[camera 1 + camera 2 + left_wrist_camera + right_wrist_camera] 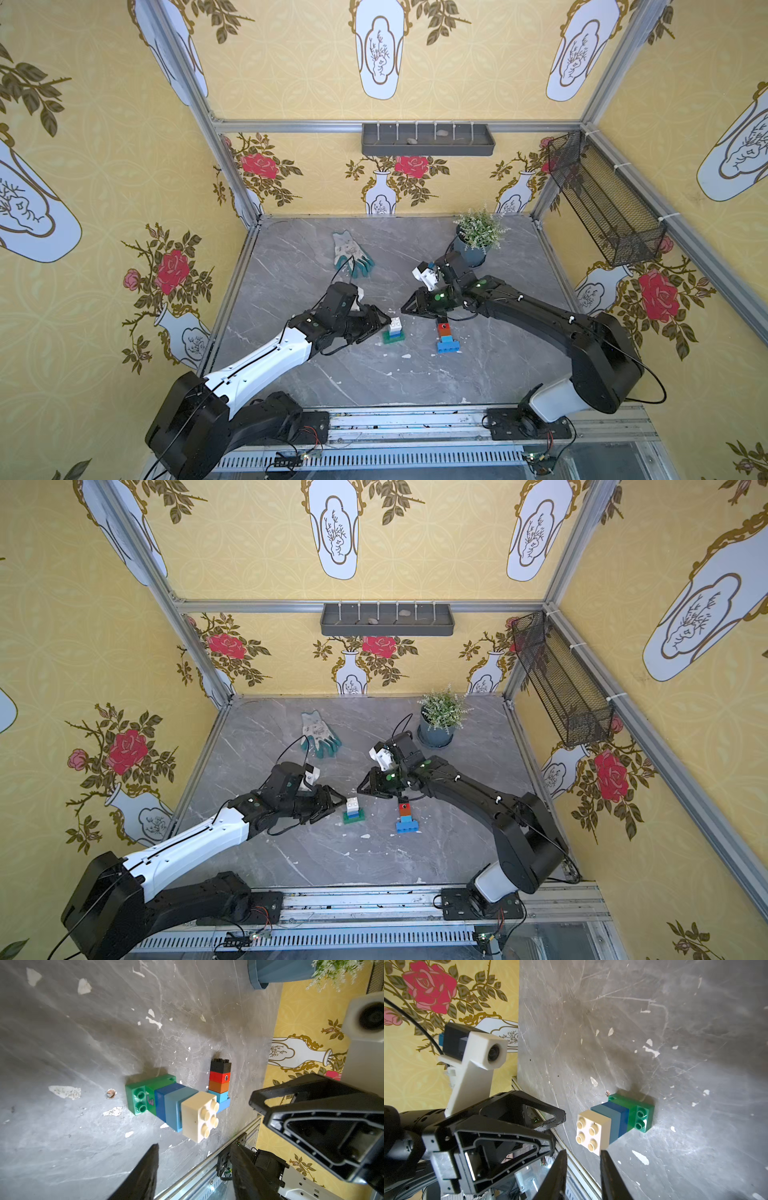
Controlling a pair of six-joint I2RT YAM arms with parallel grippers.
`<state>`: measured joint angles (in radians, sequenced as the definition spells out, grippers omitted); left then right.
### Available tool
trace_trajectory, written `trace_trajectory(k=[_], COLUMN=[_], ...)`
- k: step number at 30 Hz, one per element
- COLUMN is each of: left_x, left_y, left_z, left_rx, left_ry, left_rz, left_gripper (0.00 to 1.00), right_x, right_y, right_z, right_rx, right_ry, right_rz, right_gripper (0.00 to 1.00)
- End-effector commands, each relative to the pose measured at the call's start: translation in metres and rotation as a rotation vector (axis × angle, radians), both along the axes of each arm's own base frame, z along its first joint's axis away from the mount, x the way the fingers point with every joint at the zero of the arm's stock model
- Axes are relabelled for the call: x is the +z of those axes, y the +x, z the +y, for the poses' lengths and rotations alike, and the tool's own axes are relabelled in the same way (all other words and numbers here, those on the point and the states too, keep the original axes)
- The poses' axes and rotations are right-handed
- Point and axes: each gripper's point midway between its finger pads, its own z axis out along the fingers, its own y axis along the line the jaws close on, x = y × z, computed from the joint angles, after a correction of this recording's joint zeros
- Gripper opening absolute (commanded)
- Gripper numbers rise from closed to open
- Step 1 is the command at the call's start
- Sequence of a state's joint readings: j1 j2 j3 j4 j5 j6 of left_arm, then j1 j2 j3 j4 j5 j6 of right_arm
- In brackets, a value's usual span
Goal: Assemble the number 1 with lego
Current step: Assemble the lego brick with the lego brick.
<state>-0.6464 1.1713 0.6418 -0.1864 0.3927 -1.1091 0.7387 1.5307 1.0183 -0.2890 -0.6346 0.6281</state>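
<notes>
Left wrist view showed two builds on the tabletop (62, 1043), not yet joined. One was a tower (174, 1105): a long green brick (135, 1097) at the foot, then a smaller green brick, blue, light blue and a white brick (199, 1115) on top. It stood upright, long axis vertical, studs skyward.

The other was a column (219, 1082) of light blue, orange, red and black on a long blue brick (224, 1104). It appeared to lie flat, its long axis running toward the potted plant (270, 972). The black end was nearest the plant; the blue bar was farthest and set crosswise.

That column already read as a 1 with a foot, so I judged the job well along. Whether the tower's bricks were still to be added I could not tell. Both builds lay well apart from the plant, the tower farther from it.

The left claw (559, 1127) stood wide and empty just beside the white brick. The right claw (583, 1159) was narrow, a gap showing, holding nothing, on the tower's plant-ward side.
</notes>
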Motion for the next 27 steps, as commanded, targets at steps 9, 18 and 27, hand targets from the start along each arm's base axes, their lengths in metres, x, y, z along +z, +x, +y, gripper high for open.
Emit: trace_trajectory(k=[9, 18, 27], left_x=[-0.008, -0.009, -0.017], left_y=[0.000, 0.003, 0.005], left_z=[-0.006, -0.008, -0.010], left_rx=[0.005, 0.013, 0.031], left_ry=[-0.054, -0.075, -0.077], left_rz=[0.007, 0.004, 0.029], left_gripper=[0.52, 0.52, 0.48], right_x=[-0.010, -0.017, -0.030], right_y=[-0.010, -0.006, -0.015], right_z=[0.020, 0.012, 0.017], right_rx=[0.055, 0.038, 0.082], right_ry=[0.003, -0.051, -0.098], right_rz=[0.024, 0.012, 0.029], right_gripper=[0.31, 0.30, 0.30])
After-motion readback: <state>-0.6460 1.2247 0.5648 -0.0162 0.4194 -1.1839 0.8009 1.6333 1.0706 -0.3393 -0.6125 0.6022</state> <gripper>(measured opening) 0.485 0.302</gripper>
